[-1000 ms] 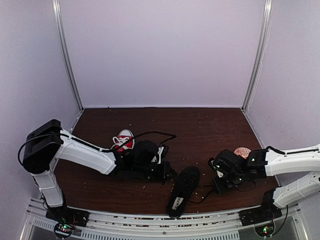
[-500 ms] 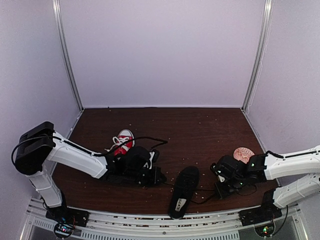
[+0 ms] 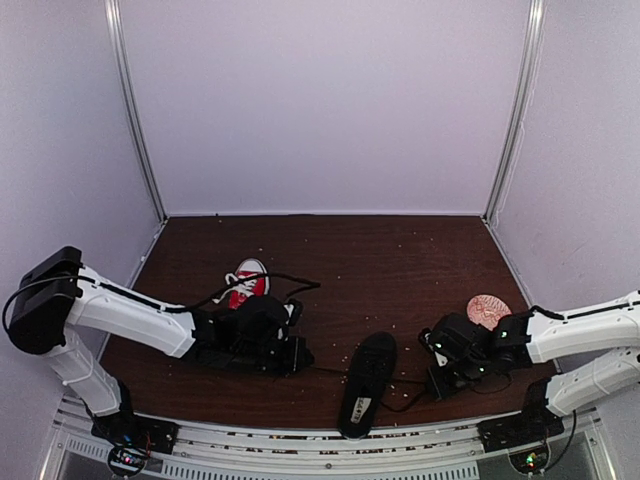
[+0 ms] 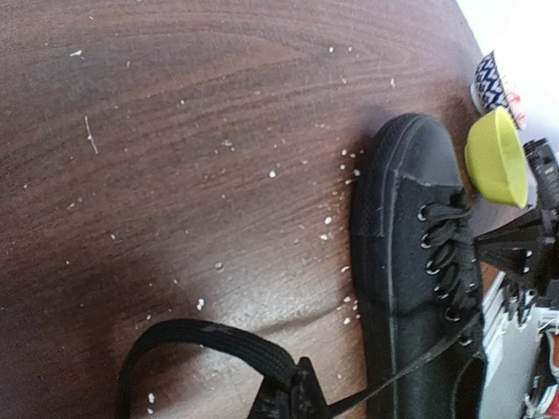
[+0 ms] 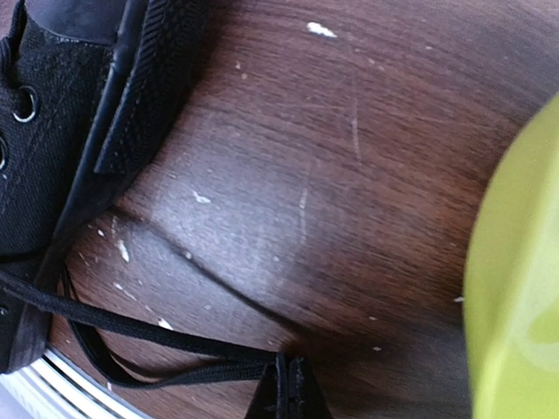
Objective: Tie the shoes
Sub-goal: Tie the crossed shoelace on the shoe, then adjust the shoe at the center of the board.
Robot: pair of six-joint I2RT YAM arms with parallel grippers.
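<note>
The black shoe (image 3: 365, 385) lies on the dark wooden table near the front edge, toe away from the arms. My left gripper (image 3: 297, 356) is low to its left, shut on a loop of its black lace (image 4: 201, 336); the lace runs taut from the gripper (image 4: 301, 391) to the shoe (image 4: 419, 288). My right gripper (image 3: 437, 384) is low to the shoe's right, shut on the other black lace (image 5: 157, 336) at its tips (image 5: 289, 391); the shoe's edge (image 5: 61, 105) shows at the upper left there. The red sneaker (image 3: 246, 280) sits behind the left arm.
A pinkish round object (image 3: 488, 307) sits behind the right arm. A yellow-green bowl (image 4: 495, 157) and a blue patterned cup (image 4: 489, 78) show past the black shoe; the bowl (image 5: 515, 288) fills the right wrist view's right side. White crumbs dot the table.
My left gripper has moved left with the lace loop, away from the black shoe. My right gripper has shifted slightly toward the front edge. The black shoe has shifted a little.
</note>
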